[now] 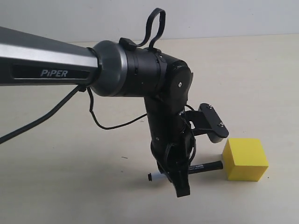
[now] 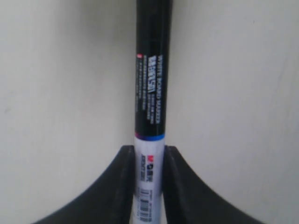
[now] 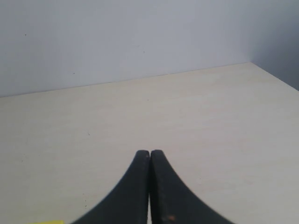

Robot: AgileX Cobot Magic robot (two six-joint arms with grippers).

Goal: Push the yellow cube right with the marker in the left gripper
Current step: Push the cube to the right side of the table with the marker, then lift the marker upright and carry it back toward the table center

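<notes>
Bulky black left gripper (image 1: 179, 179) hangs wrist-down, jaws clamped on slim black/white marker (image 1: 205, 166); tip, out past fingers, touches matte yellow cube (image 1: 245, 159).

Your yellow cube (image 1: 245, 158) is plain bright yellow; the marker (image 2: 149, 93) is black with white lettering, a blue band and white barrel; the left gripper (image 2: 149, 154) is black.

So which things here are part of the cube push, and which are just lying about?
Part of the job: marker, left gripper shut on it, yellow cube.
Just there: right gripper, shut with nothing in it; table.
</notes>
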